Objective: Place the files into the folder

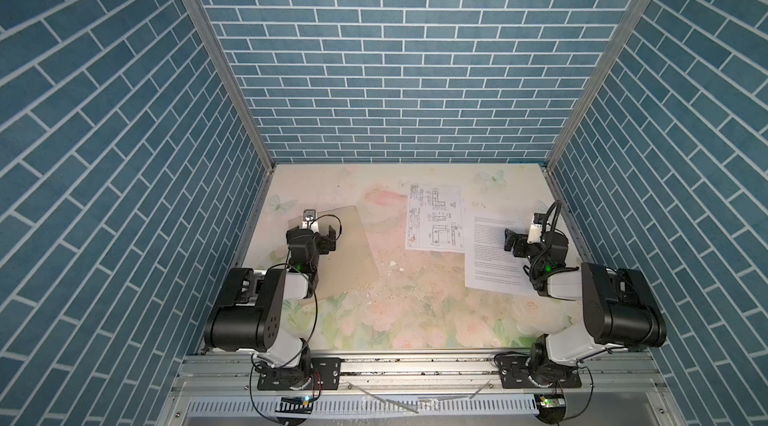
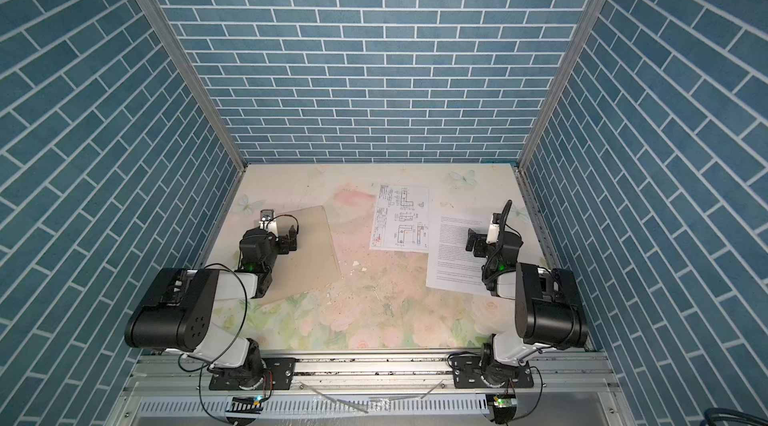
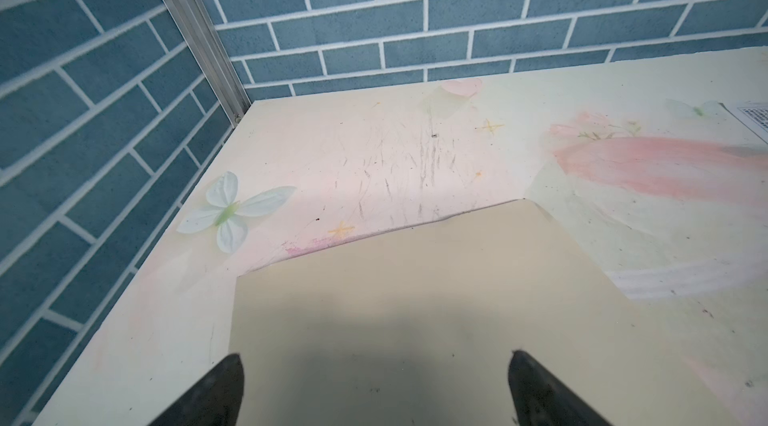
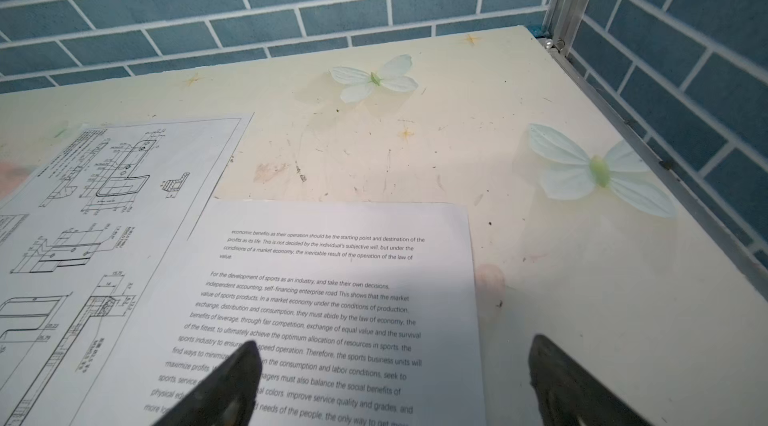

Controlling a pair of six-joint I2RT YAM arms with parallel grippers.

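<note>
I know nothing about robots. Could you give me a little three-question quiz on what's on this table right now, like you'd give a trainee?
1. Which gripper hangs over the plain beige-tan card folder?
2. True or false: the white paper sheet with black line drawings lies inside that folder.
3. The white paper sheet of dense text overlaps: A) the folder, B) a corner of the drawing sheet, C) nothing.
Key: 1. The left gripper, jaws open. 2. False; it lies in the open on the floral tabletop. 3. B.
</note>
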